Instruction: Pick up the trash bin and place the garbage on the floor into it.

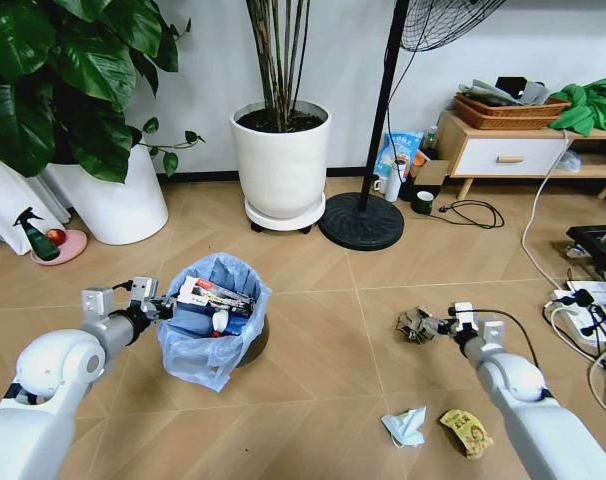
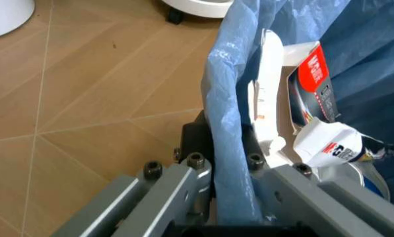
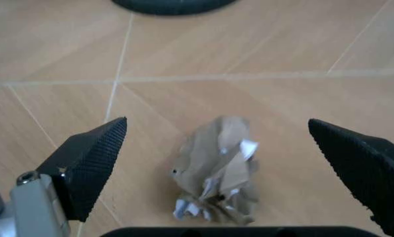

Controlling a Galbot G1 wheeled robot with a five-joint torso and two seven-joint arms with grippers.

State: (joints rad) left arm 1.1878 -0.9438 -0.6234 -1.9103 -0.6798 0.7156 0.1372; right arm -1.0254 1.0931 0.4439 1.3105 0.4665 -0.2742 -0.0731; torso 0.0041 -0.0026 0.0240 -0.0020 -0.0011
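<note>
the bin [image 1: 215, 320] sits on the floor [image 1: 313, 390] at about 8 o'clock from the middle of the head view. its blue bag [image 1: 198, 360] already has white and red litter [image 1: 215, 297] inside. the left claw [image 1: 161, 308] is at the bin's 9 o'clock edge. in the left wrist view its fingers [image 2: 195, 174] are pinched on the rim and bag [image 2: 226, 123], one inside and one outside.

the right claw [image 1: 435, 326] is at about 4 o'clock from the middle. it is spread wide, and its black fingers [image 3: 94, 160] stand on both sides of a brown paper ball [image 3: 218, 170] without touching it. two more bits lie near 5 o'clock: a white paper [image 1: 405, 425] and a yellow wrapper [image 1: 466, 432].
</note>
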